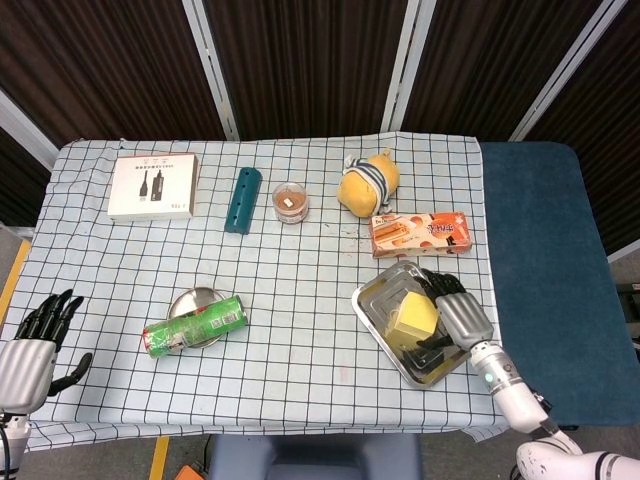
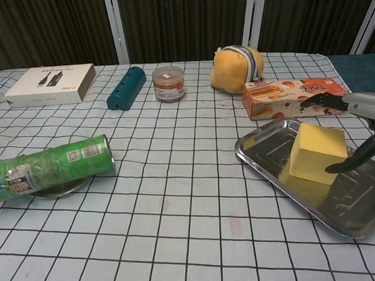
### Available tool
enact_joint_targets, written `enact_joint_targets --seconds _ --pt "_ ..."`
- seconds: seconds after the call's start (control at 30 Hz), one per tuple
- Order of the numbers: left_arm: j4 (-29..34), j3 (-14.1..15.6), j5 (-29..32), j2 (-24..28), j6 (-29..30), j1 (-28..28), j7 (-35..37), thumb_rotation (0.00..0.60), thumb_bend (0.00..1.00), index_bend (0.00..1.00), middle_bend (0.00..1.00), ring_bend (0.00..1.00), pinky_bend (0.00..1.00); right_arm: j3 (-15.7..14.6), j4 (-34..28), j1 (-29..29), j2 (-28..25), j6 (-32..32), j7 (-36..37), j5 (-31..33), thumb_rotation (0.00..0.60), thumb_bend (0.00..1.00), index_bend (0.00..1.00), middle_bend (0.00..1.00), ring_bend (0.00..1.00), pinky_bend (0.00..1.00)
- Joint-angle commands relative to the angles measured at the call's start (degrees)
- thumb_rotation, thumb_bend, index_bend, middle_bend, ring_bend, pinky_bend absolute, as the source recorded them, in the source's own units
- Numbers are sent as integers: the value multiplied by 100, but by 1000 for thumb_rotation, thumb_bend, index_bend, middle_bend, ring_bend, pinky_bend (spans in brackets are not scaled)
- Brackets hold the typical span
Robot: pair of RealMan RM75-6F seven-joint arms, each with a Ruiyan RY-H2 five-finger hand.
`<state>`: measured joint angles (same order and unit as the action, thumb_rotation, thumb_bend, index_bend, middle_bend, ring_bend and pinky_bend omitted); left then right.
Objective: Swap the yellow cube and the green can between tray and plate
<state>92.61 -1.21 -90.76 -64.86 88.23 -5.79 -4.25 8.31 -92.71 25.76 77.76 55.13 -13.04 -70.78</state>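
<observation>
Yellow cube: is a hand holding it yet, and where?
Not yet. The right hand is open around the yellow cube in the tray, fingers apart beside it. The left hand holds nothing.

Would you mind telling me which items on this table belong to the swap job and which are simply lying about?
Belong to the job:
yellow cube
tray
green can
plate
right hand, open beside the cube

Lying about:
white box
teal block
small jar
plush toy
snack box
</observation>
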Motion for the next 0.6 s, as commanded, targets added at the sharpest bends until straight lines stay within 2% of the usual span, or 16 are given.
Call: enact_joint_targets --seconds 0.03,0.2,0.33,0.6 --pt "0 -8 15 8 3 6 20 600 351 0 0 0 170 20 99 85 142 0 -98 60 600 24 128 147 159 124" --pt "1 -24 52 24 -1 15 72 600 352 0 0 0 170 38 309 216 375 -11 -320 284 600 24 242 240 266 240" --pt "1 -30 61 31 -9 14 90 600 351 0 0 0 170 69 456 315 522 -54 -420 483 600 41 339 311 362 387" --pt "0 -41 93 40 -43 8 130 600 350 0 5 0 170 143 824 397 834 186 -412 532 600 278 626 494 626 659"
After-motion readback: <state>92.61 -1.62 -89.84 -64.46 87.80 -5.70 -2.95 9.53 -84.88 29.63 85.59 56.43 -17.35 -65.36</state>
